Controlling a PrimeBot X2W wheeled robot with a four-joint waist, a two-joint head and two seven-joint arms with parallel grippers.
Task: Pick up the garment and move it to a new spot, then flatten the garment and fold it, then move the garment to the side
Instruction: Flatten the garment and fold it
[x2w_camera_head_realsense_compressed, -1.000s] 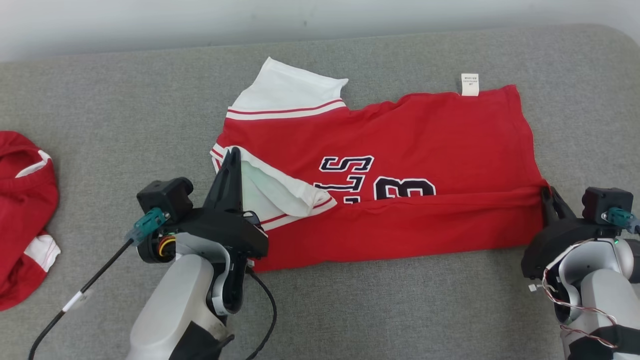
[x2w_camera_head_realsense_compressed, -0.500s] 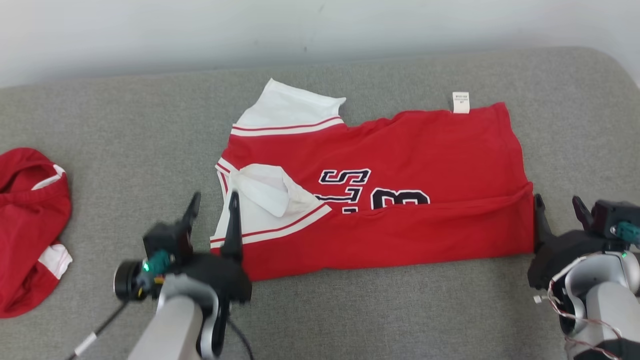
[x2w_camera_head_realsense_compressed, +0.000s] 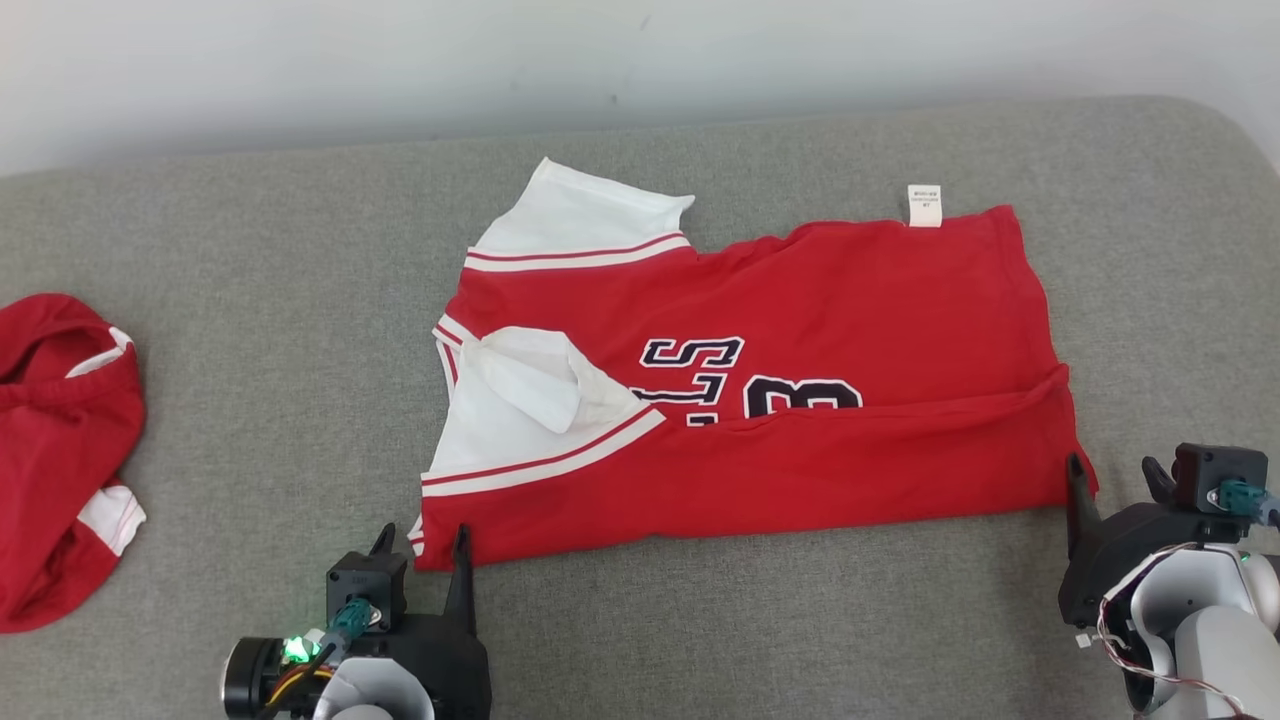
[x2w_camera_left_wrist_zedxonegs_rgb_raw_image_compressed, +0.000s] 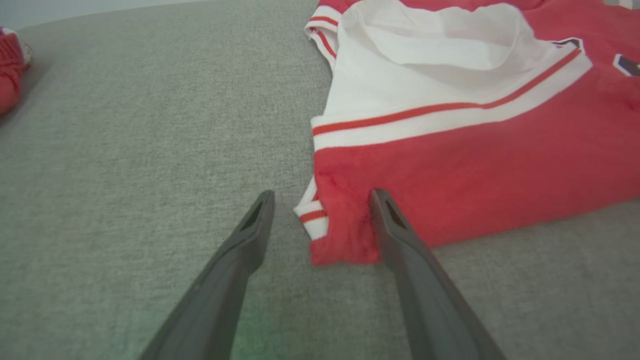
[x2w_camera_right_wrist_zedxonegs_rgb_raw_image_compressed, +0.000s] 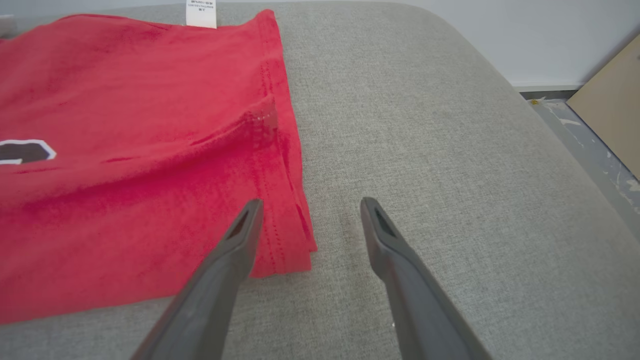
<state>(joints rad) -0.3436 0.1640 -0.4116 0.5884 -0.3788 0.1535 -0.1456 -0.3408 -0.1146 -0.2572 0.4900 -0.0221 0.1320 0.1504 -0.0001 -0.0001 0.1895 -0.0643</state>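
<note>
With the red jersey (x2w_camera_head_realsense_compressed: 800, 300) spread across the middle of the grey cushion (x2w_camera_head_realsense_compressed: 250, 250), near strip folded over, and the left gripper (x2w_camera_head_realsense_compressed: 423, 532) and right gripper (x2w_camera_head_realsense_compressed: 1111, 464) gaping at its near corners, the next fold likely wants both corners pinched evenly, lifted together.

Garments, red and white: two, namely one jersey (x2w_camera_head_realsense_compressed: 800, 400) and one crumpled garment (x2w_camera_head_realsense_compressed: 60, 450).
Grippers: two, namely left gripper (x2w_camera_head_realsense_compressed: 423, 532) and right gripper (x2w_camera_head_realsense_compressed: 1112, 464).
Dark fingers (x2w_camera_left_wrist_zedxonegs_rgb_raw_image_compressed: 240, 260): two per gripper, four in all.
White care label (x2w_camera_head_realsense_compressed: 924, 205): one.
Grey padded surface (x2w_camera_head_realsense_compressed: 250, 300): one.
</note>
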